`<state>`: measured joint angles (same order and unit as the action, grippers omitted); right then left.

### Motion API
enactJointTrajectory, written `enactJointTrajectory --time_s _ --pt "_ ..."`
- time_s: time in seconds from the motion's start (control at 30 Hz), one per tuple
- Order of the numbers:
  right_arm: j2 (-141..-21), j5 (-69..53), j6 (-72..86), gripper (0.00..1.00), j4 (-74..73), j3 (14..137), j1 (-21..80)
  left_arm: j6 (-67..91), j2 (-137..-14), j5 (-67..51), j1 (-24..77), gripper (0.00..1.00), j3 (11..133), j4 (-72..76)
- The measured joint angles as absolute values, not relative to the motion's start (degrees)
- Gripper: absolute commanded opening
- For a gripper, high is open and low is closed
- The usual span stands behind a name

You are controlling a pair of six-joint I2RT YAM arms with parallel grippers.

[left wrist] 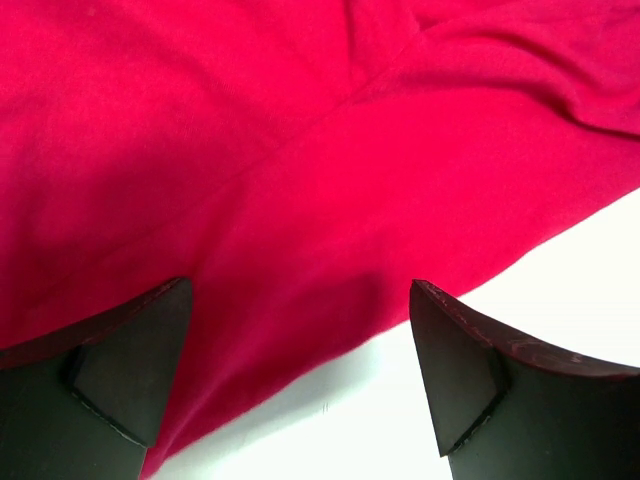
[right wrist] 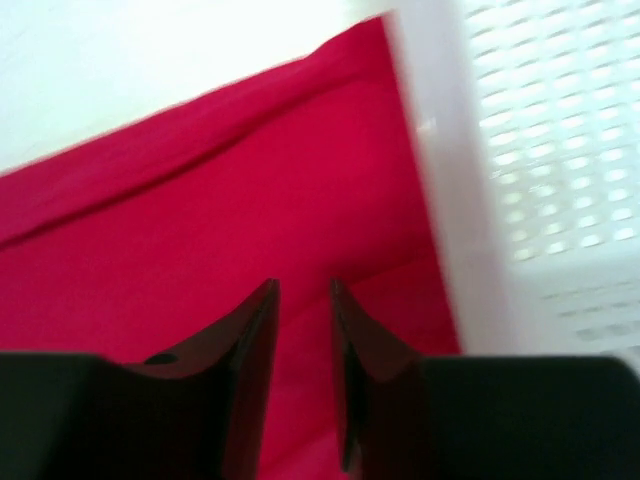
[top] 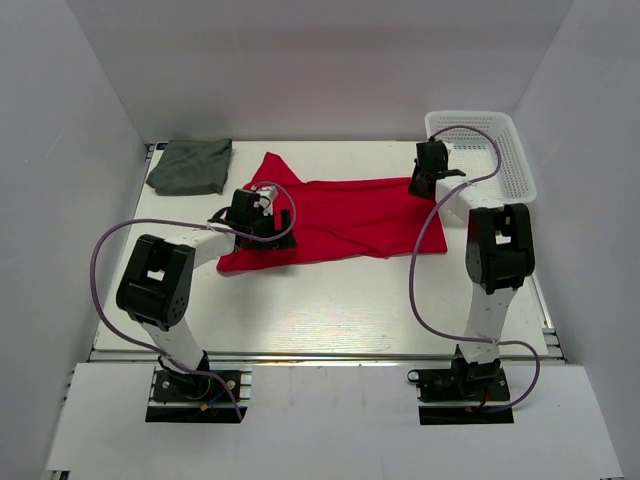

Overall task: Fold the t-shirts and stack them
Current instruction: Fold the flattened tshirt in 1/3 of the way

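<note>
Top view: bright, even, diffuse light from above, bounced off the white walls. Only soft, faint shadows lie on the table (top: 330, 300) beside the arms. Focus is sharp throughout.

Left wrist view: red t-shirt (left wrist: 300, 150) in focus and heavily saturated. The table strip at lower right is blown out white. The left end effector (left wrist: 300, 290) is dark, with little detail.

Right wrist view: blurred overall. The white mesh basket (right wrist: 540, 150) is smeared and overexposed.

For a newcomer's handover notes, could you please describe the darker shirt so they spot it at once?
Start at the white table, then to its far left corner. The dark grey-green shirt lies there. Unlike the red shirt spread mid-table, it is dull and compact.
</note>
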<state>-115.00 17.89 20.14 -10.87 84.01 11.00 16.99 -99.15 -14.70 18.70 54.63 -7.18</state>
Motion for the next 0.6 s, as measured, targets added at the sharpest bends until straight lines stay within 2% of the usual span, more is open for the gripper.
enactJointTrajectory --time_s 0.03,0.17,0.3,0.43,0.6 --pt "-114.4 16.1 19.9 0.42 -11.0 83.5 11.0 17.0 -98.8 -14.4 18.7 1.00 54.6 -7.6" --pt "-107.9 7.9 19.8 0.61 -10.5 76.4 11.3 17.0 -97.0 -13.9 18.7 1.00 54.6 -9.3" --pt "-99.8 3.9 20.7 0.74 -10.5 67.4 11.7 17.0 -93.7 -13.1 18.7 1.00 54.6 -10.3" --pt "-94.9 4.3 21.6 0.76 -10.3 60.2 11.4 17.7 -89.4 -10.1 18.5 1.00 53.8 -11.1" --pt "-95.2 4.3 23.2 0.72 -10.6 54.7 9.9 19.2 -84.5 -3.6 17.5 1.00 48.4 -13.6"
